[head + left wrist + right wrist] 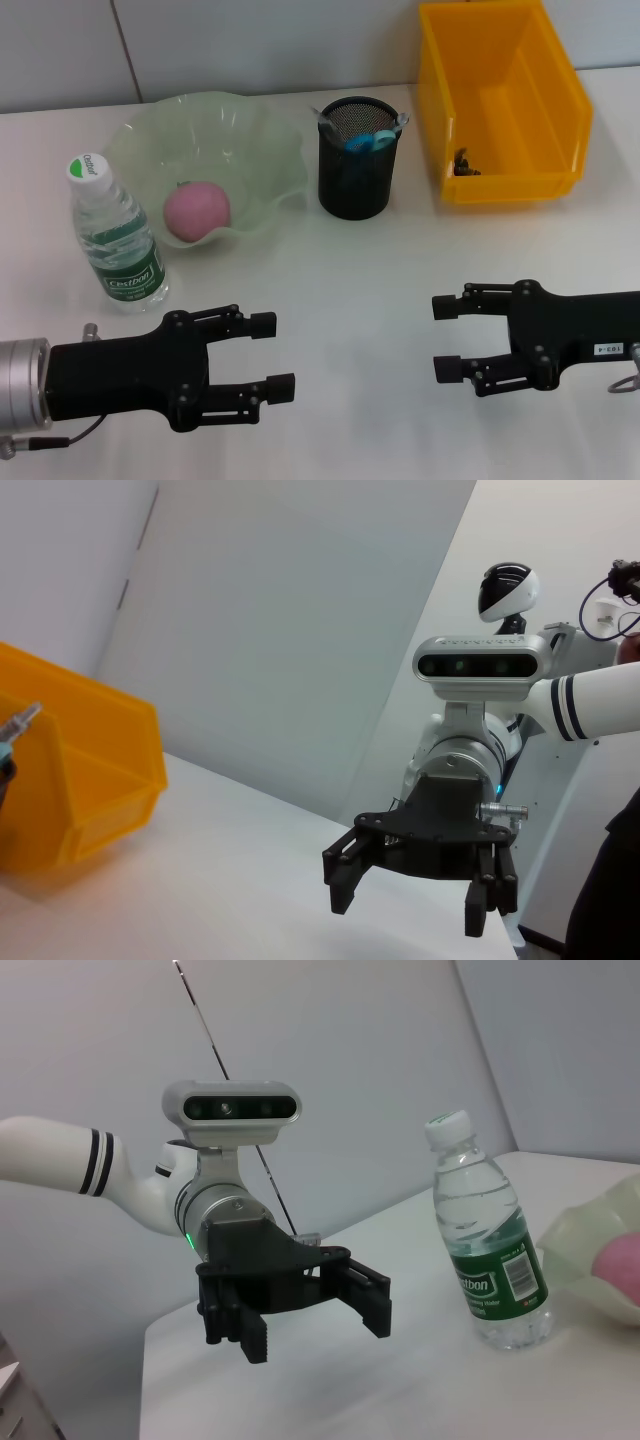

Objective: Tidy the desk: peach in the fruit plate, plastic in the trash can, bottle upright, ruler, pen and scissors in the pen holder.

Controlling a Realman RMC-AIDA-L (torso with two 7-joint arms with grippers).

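Observation:
The pink peach (197, 210) lies in the translucent green fruit plate (270, 150). To its left the water bottle (115, 235) stands upright with its cap on. The black mesh pen holder (357, 175) holds blue-handled scissors (368, 141) and slim items leaning at its rim. The yellow trash can (505, 100) has a small dark crumpled scrap (463, 165) inside. My left gripper (274, 354) is open and empty near the table's front left. My right gripper (444, 338) is open and empty at the front right. The bottle (490, 1235) and left gripper (316, 1332) also show in the right wrist view.
The white table (360, 290) lies bare between the two grippers and the objects behind them. A white wall runs behind the table. The left wrist view shows the right gripper (410, 908) and the yellow bin (90, 790).

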